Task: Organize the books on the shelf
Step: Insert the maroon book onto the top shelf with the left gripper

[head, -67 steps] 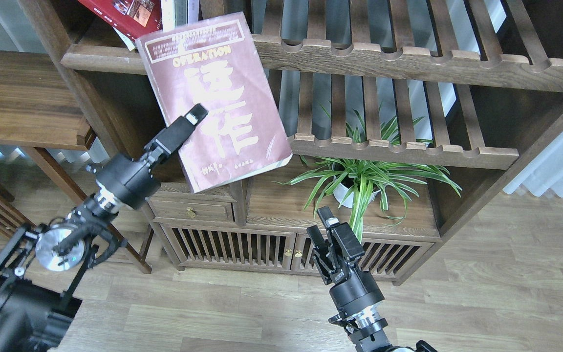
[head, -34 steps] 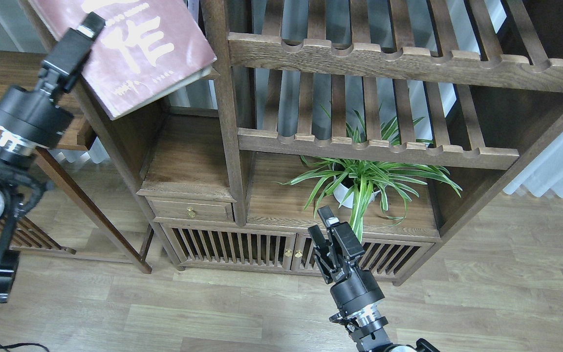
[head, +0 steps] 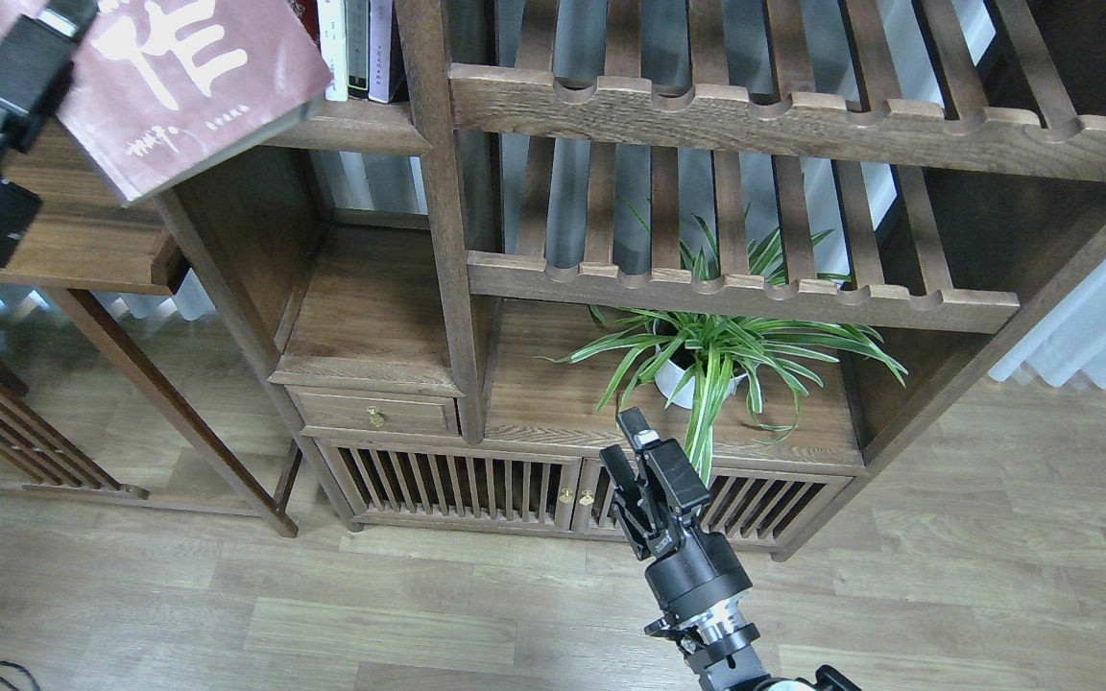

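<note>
A thick pale pink book point(head: 179, 86) with big white characters hangs tilted at the top left, its upper part cut off by the frame edge. My left gripper point(head: 56, 21) is shut on its left edge; one black finger lies on the cover and the other is hidden behind it. The book's lower right corner overlaps the front of the shelf point(head: 361, 130), a dark-brown board. My right gripper point(head: 622, 443) is low in the middle, in front of the cabinet, open with nothing between its fingers.
Thin upright books point(head: 353, 48) stand on the shelf against a post point(head: 438, 192). Slatted racks point(head: 745, 115) fill the right side. A potted plant point(head: 707, 360) sits just behind my right gripper. A side table point(head: 73, 240) is at the left.
My left arm has carried the pale pink book up and to the left, from in front of the cabinet's middle to the top left corner. The right gripper has barely shifted.
</note>
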{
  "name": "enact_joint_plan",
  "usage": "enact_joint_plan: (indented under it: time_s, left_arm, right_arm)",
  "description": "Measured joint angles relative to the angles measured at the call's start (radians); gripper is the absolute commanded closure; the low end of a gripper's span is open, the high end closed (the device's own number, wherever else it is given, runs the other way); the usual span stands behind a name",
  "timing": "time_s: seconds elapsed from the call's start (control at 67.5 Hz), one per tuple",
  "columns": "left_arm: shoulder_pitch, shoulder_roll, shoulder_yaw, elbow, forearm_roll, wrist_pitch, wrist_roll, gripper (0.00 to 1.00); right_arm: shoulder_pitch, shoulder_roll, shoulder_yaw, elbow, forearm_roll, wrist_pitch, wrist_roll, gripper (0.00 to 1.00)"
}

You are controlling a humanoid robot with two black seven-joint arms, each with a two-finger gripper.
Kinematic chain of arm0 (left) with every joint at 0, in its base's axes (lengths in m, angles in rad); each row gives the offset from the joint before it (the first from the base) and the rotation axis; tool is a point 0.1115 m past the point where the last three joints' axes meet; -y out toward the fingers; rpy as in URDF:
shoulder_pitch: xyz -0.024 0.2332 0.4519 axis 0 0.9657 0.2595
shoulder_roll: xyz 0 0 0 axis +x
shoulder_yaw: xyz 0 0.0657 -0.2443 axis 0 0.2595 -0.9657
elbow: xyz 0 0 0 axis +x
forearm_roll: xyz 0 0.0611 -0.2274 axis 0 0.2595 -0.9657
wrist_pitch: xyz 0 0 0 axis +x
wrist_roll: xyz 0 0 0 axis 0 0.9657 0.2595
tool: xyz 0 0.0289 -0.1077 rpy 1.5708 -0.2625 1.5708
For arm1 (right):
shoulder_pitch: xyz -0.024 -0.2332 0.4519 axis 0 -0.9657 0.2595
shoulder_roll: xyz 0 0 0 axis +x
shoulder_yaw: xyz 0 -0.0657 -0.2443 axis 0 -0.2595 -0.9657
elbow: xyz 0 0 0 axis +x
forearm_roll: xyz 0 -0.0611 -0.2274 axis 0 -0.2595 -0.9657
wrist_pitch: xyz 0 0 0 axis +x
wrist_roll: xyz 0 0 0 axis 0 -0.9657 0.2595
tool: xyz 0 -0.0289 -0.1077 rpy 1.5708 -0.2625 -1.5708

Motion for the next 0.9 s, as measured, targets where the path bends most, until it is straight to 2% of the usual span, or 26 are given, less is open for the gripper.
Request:
enact_joint_plan:
  time_s: [0.311,0.652,0.904]
  left_arm:
    - [-0.083,-0.015,-0.007,0.011,0.037,0.0,-0.001,0.96]
    - [-0.102,-0.12,-0.005,0.037,0.066,0.0,-0.008,0.96]
    - [-0.166,-0.195,-0.004,0.039,0.135,0.0,-0.02,0.96]
  right_arm:
    - [-0.004,0.0,-0.003,0.019,-0.022,0.0,0.0,0.19]
    - [-0.011,0.0,0.0,0.032,-0.025,0.0,0.0,0.19]
    - [-0.014,0.0,0.0,0.034,-0.025,0.0,0.0,0.19]
